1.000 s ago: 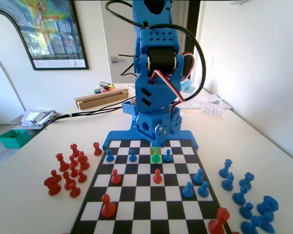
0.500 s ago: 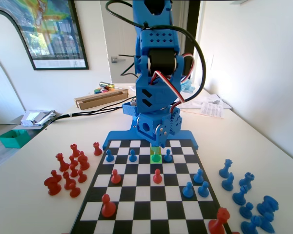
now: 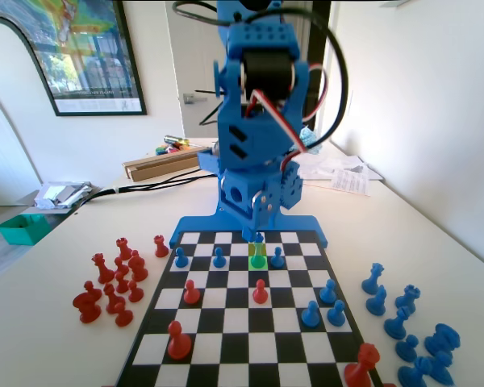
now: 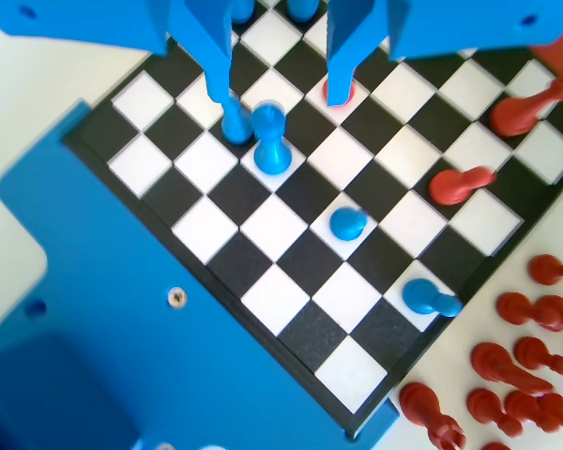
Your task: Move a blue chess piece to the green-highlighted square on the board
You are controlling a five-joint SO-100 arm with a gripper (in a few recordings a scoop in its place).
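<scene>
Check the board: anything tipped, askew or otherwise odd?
Nothing stands out. The blue chess piece stands upright on the green-highlighted square, below the open gripper. Pieces on the board are upright; the captured ones sit in loose clusters beside it.

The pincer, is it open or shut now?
Open: in the wrist view the pincer has its jaws apart, empty, the blue chess piece standing free beneath.

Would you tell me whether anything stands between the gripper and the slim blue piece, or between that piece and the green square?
Nothing visible does. In the fixed view the slim blue plastic chess piece already stands on the bright green-highlighted square. In the wrist view the blue two-finger gripper hangs open just above it.
</scene>
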